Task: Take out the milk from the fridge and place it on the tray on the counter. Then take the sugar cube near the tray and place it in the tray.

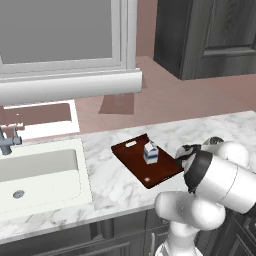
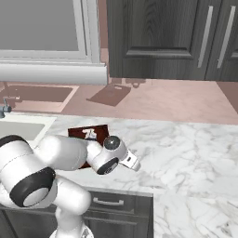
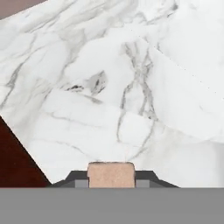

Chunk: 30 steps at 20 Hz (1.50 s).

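Marble ran across the whole counter [image 1: 115, 185], white with grey veins, above dark cabinet fronts [image 2: 121, 204]. A white sink basin [image 1: 40, 175] was set into it on the left, with a grey tap [image 1: 7, 140] at its back edge and a window [image 1: 60, 30] above. Beyond the counter rose a reddish wall [image 2: 176, 100] and dark wood-panelled cabinets [image 2: 153, 37].

The left base view showed the tray [image 1: 130, 157] lying on the counter at an angle, with the milk [image 1: 150, 152] standing upright inside it, toward the far side. A small pale speck lay on the tray near its front corner; what it was could not be told. The right base view had the arm across most of the tray [image 2: 76, 134], so only a corner and the top of the milk [image 2: 89, 134] showed.

The hand view looked down on bare marble [image 3: 131, 87], with a dark edge of the tray [image 3: 17, 162] at lower left. There the pincer [image 3: 111, 177] was clamped on a small tan sugar cube [image 3: 111, 174], pressed between the two dark fingertips [image 3: 144, 177]. The pincer hung just beside the tray's right end, over the counter, the milk a little way off to its left.
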Motion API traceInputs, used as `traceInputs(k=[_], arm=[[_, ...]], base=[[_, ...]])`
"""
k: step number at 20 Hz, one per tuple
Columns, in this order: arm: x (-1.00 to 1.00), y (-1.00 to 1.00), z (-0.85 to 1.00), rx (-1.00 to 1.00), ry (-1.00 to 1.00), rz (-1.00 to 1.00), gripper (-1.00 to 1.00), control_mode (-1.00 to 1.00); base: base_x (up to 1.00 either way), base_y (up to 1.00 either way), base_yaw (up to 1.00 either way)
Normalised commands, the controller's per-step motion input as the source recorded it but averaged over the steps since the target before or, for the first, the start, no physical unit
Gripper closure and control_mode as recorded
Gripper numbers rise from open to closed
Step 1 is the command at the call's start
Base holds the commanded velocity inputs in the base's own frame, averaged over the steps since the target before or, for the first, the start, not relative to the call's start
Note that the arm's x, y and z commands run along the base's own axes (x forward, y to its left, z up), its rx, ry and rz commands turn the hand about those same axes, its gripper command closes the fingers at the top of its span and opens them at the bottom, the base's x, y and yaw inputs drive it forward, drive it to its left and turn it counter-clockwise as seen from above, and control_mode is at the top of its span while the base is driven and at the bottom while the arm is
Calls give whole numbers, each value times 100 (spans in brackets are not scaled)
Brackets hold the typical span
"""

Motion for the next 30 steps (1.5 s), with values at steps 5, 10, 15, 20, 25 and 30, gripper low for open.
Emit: traceInputs(k=[5,10,15,20,25,30], arm=[[-20,0,94,2,4,5,100,-100],[-22,0,80,9,4,4,100,-100],[-44,0,20,13,-2,0,100,-100],[-28,16,6,0,0,5,100,-100],[-1,24,0,-4,0,7,100,-100],[0,24,0,-6,0,9,100,-100]], base=[[0,0,0],[0,0,0],[0,0,0],[0,0,0],[0,0,0],[0,0,0]])
